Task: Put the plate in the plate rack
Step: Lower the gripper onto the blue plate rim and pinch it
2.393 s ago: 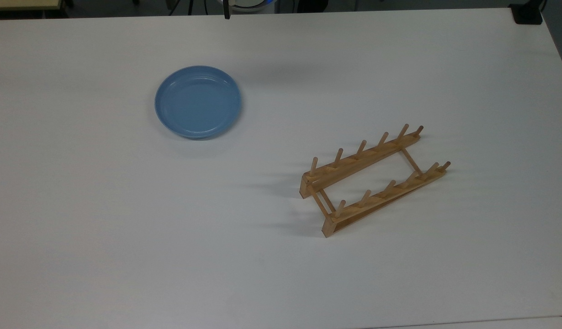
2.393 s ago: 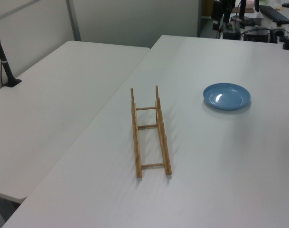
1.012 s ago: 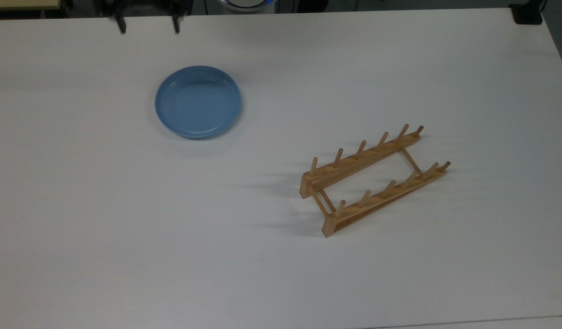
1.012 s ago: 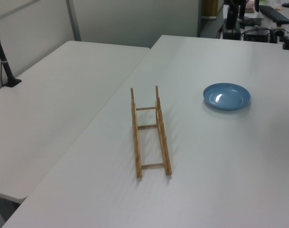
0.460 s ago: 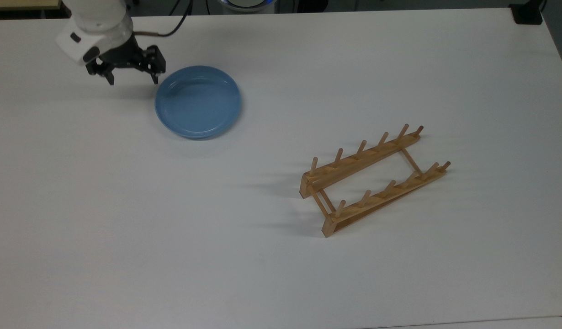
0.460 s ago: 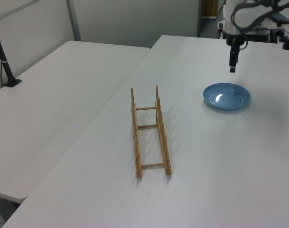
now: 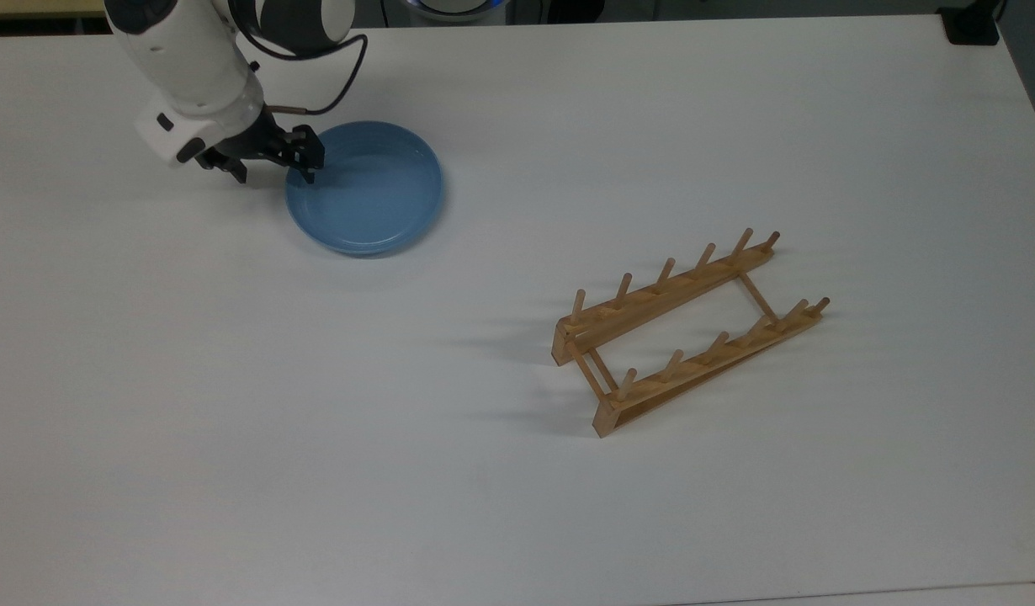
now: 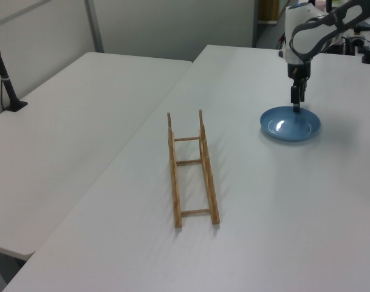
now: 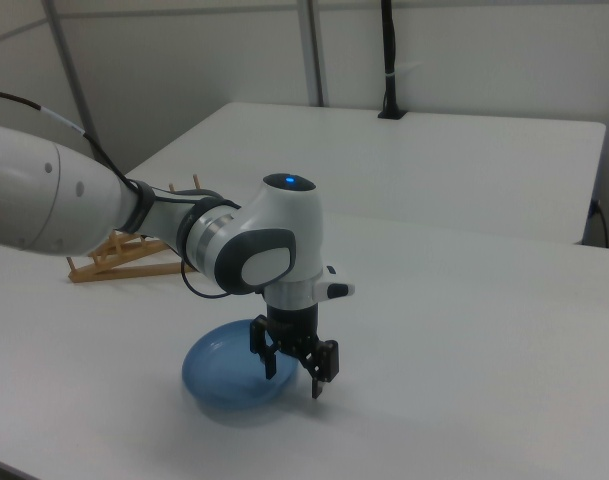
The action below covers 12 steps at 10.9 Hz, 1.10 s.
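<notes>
Straddling the plate [image 7: 374,195] rim — spread fingers [image 7: 308,176], 1 inside, 1 outside.

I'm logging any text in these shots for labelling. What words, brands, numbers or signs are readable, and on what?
None: no readable text, number or sign.
The plate: plain blue, unmarked.
The plate rack: bare wood, no label.
The arm: a blue light on top, no lettering legible.

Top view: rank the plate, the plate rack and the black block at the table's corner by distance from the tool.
1. plate, directly at the tool, toward the top view's right.
2. plate rack, lower right.
3. black block, top right corner.
</notes>
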{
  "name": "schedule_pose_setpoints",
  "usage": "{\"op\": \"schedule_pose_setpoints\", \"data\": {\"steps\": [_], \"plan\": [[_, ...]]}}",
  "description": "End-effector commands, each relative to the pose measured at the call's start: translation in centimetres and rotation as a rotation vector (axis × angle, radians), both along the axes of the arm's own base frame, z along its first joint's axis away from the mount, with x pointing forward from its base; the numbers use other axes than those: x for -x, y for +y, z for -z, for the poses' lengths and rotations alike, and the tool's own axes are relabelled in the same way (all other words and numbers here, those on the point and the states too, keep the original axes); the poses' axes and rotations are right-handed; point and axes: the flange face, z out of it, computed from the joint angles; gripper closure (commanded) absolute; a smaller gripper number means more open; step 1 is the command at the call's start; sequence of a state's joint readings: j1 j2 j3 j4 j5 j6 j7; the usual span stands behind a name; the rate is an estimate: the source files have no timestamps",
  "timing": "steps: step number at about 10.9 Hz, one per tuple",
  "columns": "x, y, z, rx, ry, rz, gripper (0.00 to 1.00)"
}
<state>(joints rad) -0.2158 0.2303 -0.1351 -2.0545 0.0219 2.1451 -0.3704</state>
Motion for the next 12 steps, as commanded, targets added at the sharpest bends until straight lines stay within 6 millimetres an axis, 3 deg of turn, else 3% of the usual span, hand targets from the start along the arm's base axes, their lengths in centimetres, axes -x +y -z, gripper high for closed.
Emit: {"op": "schedule_pose_setpoints", "data": {"steps": [1,3,6,8,12], "plan": [[-0.3,1.6,1.0,-0.006,-0.004,0.051,0.26],[-0.7,2.1,0.6,-0.036,-0.013,0.083,0.66],[-0.9,2.3,0.0,-0.042,-0.025,0.084,1.00],[-1.5,2.8,-1.6,-0.041,-0.043,0.074,1.00],[-2.8,3.2,-6.9,-0.051,-0.060,0.046,1.00]]}}
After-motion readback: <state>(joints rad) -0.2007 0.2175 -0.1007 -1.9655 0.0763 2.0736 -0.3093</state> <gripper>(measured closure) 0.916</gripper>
